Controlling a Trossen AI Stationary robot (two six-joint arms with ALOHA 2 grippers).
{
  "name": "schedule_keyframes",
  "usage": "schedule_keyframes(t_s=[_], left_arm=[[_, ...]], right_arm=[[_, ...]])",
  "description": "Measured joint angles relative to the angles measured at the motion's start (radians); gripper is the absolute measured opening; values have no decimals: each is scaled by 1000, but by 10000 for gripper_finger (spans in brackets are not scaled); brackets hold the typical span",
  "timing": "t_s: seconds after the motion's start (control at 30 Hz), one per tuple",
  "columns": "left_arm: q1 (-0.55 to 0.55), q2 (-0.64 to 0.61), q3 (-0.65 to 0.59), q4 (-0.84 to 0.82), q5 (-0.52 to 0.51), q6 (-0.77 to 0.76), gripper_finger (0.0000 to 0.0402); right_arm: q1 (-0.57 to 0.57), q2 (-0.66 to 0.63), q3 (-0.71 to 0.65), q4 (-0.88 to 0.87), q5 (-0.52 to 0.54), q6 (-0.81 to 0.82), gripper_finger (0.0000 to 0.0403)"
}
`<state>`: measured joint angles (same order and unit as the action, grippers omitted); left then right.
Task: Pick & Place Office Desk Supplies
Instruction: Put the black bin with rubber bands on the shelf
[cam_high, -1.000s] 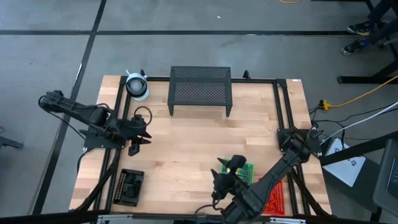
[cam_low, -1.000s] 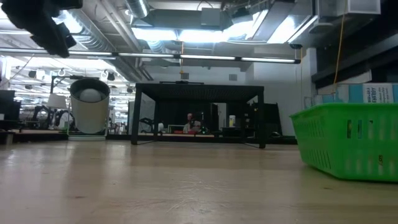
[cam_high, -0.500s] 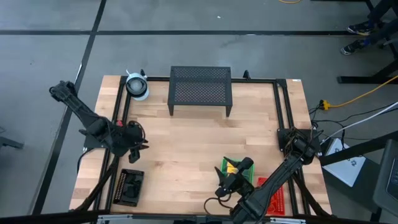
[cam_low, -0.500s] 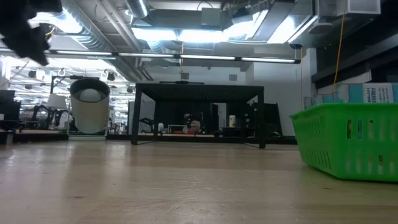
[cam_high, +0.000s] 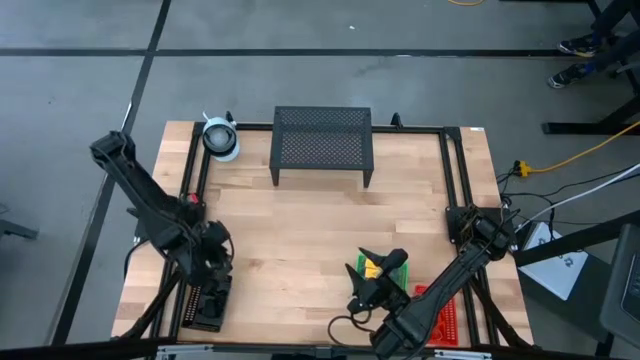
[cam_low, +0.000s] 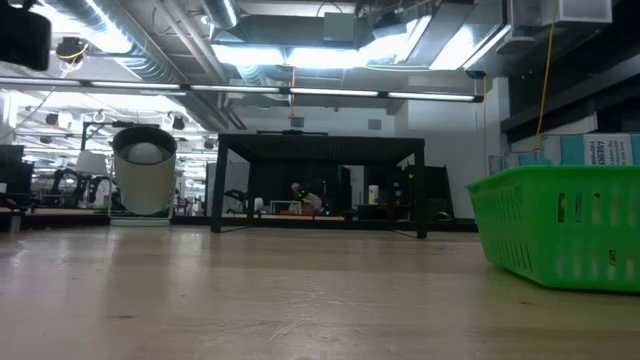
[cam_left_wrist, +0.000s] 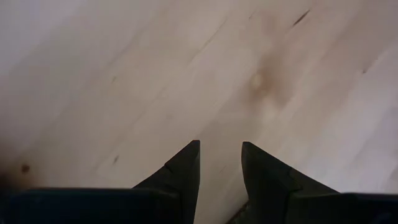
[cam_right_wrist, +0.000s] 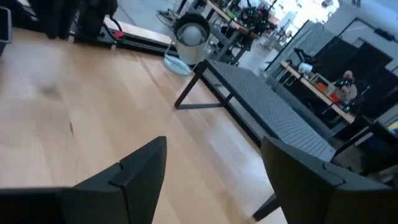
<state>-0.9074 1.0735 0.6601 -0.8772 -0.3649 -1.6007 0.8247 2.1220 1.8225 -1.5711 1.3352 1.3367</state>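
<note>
Here the left gripper (cam_high: 213, 262) hangs over the near left part of the wooden table (cam_high: 300, 230), just above the far end of the black tray (cam_high: 206, 303). In the left wrist view its two dark fingers (cam_left_wrist: 180, 174) stand a little apart with only bare wood showing between them — nothing is held. The black tray lies by the left edge of the table with small black bits (cam_high: 207, 298) inside it. The right gripper (cam_high: 383, 272) sits over the green tray (cam_high: 401, 283) at the near right side, and its fingers (cam_right_wrist: 140, 168) are spread wide and hold nothing. A yellow-green crayon box (cam_high: 372, 268) shows in the green tray, partly hidden by that gripper. A red tray (cam_high: 445, 320) lies beside the green one, nearer the right edge, half under the right arm. At the far side of the table stands the large black mesh stand (cam_high: 322, 143), and the round whitish desk lamp rests near the far left corner. In the low view the green tray (cam_low: 560, 235) is on the right — its holed wall faces the camera.
</note>
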Motion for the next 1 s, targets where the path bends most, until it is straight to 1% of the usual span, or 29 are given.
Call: schedule_keyframes(t_s=[0.13, 0.27, 0.4, 0.53, 0.6, 0.73, 0.83, 1.0], left_arm=[[-55, 40, 0, 1, 0, -38, 114], [-95, 40, 3, -1, 12, -52, 114], [-130, 37, 49, -10, 73, 22, 114], [-161, 36, 100, -19, 81, 151, 114], [-169, 39, 103, -24, 123, 196, 114], [-174, 80, 102, -84, 190, 213, 114], [-174, 127, 102, -96, 232, 236, 114], [-174, 169, 102, -95, 237, 251, 114]], right_arm=[[-1, 0, -9, 0, 3, -6, 263], [-1, 0, -13, 0, -16, 5, 263], [-1, 0, -13, 0, -36, 10, 263], [-3, 1, -13, 0, -39, 10, 263], [-3, 1, -13, 0, -46, 14, 263], [-3, 2, -13, 0, -50, 18, 263], [-3, 2, -13, 0, -54, 23, 263], [-3, 2, -13, 0, -59, 39, 263]])
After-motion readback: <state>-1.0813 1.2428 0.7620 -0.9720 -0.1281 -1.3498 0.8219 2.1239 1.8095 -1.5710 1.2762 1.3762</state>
